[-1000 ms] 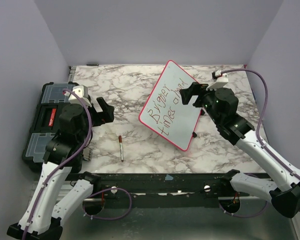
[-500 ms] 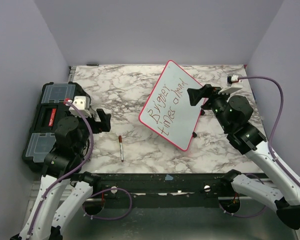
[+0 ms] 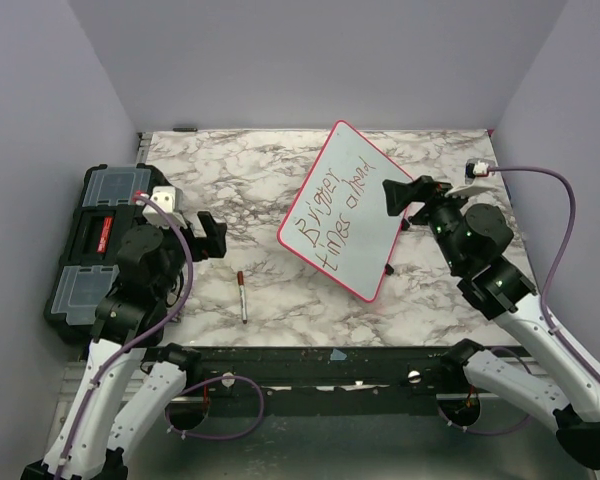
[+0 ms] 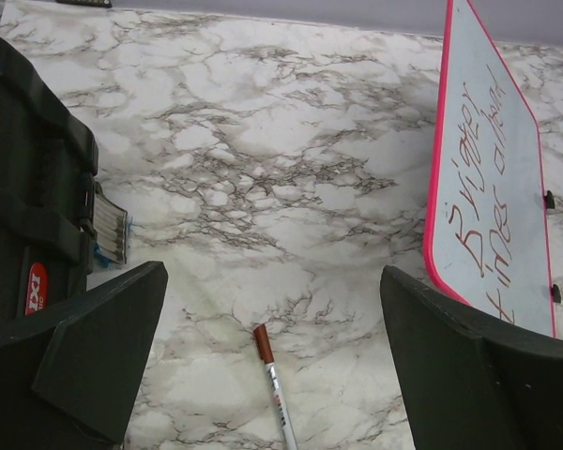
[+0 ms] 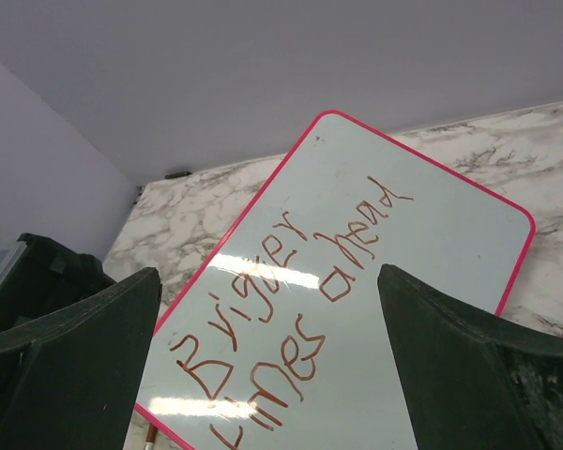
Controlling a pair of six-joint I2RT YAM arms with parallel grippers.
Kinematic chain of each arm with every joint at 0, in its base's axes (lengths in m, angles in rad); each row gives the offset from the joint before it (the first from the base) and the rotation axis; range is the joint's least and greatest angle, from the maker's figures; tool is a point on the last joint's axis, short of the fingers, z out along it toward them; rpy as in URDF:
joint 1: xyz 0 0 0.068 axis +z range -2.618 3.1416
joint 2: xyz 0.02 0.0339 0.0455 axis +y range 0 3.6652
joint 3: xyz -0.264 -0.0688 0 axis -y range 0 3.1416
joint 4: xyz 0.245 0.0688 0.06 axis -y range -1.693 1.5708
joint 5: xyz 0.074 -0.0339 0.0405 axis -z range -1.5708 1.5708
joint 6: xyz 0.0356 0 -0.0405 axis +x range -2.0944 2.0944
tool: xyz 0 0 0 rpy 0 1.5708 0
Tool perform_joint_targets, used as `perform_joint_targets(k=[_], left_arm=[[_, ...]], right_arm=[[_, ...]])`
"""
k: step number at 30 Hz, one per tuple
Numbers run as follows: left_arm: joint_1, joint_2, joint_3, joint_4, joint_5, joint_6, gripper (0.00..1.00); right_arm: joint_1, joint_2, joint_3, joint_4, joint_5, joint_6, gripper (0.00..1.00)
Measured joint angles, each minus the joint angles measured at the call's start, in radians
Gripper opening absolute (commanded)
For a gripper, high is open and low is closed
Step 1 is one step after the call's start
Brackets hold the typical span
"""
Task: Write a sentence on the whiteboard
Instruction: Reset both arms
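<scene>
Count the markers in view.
1. The marker lies on the marble table, between the black toolbox and the whiteboard, with its reddish cap pointing toward the far side. Any markers inside the toolbox would be hidden.

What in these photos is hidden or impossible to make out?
- Marker: left wrist view, lower end cut off by the bottom edge.
- Sentence: right wrist view, second line's start cut off at the bottom edge.
- Toolbox: top view, red label too small to read.

open left gripper point(image 4: 272, 375), marker point(image 4: 273, 384), whiteboard point(image 4: 493, 187)
</scene>
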Motion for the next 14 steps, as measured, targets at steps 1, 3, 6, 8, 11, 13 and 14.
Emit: perform_joint_targets(k=[1, 3, 6, 8, 11, 13, 14], left_arm=[[0.005, 0.003, 0.000, 0.000, 0.000, -0.001, 0.98], [0.011, 0.004, 0.000, 0.000, 0.001, -0.002, 0.98], [0.021, 0.002, -0.004, 0.003, 0.014, -0.002, 0.98], [0.029, 0.002, -0.005, 0.006, 0.022, -0.003, 0.98], [0.050, 0.007, -0.007, 0.006, 0.042, -0.003, 0.98], [0.059, 0.010, -0.009, 0.007, 0.057, -0.004, 0.98], [0.063, 0.011, -0.011, 0.008, 0.064, -0.003, 0.98]], right_arm=[[0.000, -0.001, -0.005, 0.003, 0.003, 0.000, 1.00], [0.000, -0.003, -0.015, 0.007, 0.008, -0.001, 1.00], [0.000, -0.003, -0.027, 0.019, 0.012, -0.006, 1.00], [0.000, -0.003, -0.029, 0.026, 0.016, -0.010, 1.00], [0.000, -0.003, -0.029, 0.034, 0.034, -0.010, 1.00], [0.000, -0.002, -0.029, 0.037, 0.048, -0.010, 1.00], [0.000, -0.002, -0.029, 0.037, 0.054, -0.010, 1.00]])
